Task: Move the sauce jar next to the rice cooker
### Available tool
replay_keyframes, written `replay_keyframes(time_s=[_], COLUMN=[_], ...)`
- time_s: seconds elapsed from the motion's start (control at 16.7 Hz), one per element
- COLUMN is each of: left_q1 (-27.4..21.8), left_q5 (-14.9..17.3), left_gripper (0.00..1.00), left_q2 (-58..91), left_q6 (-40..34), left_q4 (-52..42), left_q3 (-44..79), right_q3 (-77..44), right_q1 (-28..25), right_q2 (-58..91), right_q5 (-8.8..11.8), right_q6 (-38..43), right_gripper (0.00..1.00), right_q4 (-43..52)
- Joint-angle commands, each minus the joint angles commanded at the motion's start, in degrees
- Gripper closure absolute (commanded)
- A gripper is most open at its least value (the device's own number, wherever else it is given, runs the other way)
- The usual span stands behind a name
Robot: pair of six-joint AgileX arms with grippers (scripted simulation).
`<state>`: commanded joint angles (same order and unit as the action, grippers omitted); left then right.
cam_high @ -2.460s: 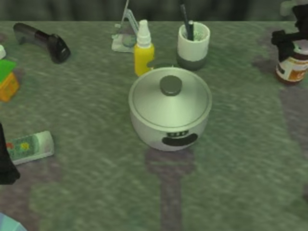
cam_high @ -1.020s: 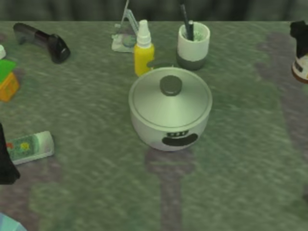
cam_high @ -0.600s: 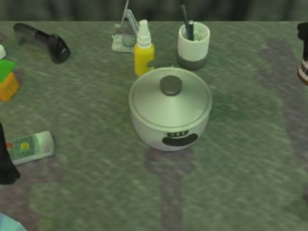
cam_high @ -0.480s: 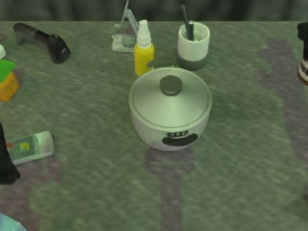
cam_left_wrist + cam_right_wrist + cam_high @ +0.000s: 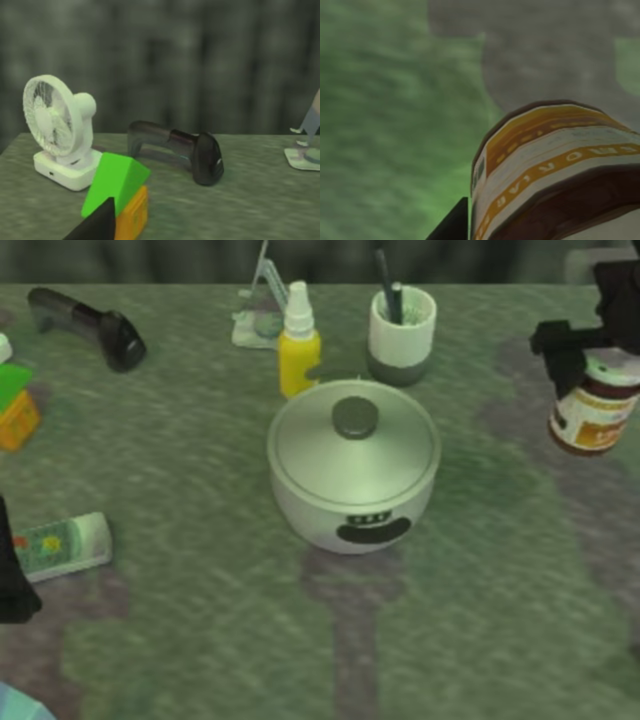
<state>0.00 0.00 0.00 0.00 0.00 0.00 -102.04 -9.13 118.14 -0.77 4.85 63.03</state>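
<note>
The sauce jar (image 5: 592, 412), dark brown with a white-and-orange label, hangs tilted above the table's right side, and my right gripper (image 5: 592, 352) is shut on its top. In the right wrist view the jar (image 5: 555, 165) fills the near corner, with one black fingertip (image 5: 451, 225) against its label. The rice cooker (image 5: 353, 465), a large white pot with a grey knob and a black oval panel, stands at the table's middle, well left of the jar. My left gripper (image 5: 10, 575) is parked at the left edge, open and holding nothing.
Behind the cooker stand a yellow bottle (image 5: 298, 340) and a cup with pens (image 5: 402, 335). A phone stand (image 5: 258, 315) and a black scanner (image 5: 90, 325) sit at the back left. A green-and-orange block (image 5: 15, 405), a white tube-like container and a small fan (image 5: 57, 132) are at the left.
The right gripper carried the jar out to the right edge of the view. It has since swung back leftward, with the jar hanging lower and more fully in view.
</note>
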Motion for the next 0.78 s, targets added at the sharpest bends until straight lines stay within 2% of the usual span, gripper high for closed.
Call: replay_keyframes(time_s=[0.18,0.3,0.78], left_q1=[0.00,0.00,0.00], left_q5=[0.00,0.00,0.00], left_gripper=[0.00,0.00,0.00], left_q2=[0.00,0.00,0.00], left_q6=[0.00,0.00,0.00], left_q4=[0.00,0.00,0.00], left_q3=[0.00,0.00,0.00], right_q3=[5.62,8.10,9.74], right_q1=[-5.20,-7.48,-7.91], right_q2=[-1.54,-2.29,-1.58], right_q5=[-1.64,-2.34,-2.36], right_q6=[8.86,11.92,12.54], right_gripper=[1.00,1.00,1.00], right_q4=[-4.04,-5.85,-8.13])
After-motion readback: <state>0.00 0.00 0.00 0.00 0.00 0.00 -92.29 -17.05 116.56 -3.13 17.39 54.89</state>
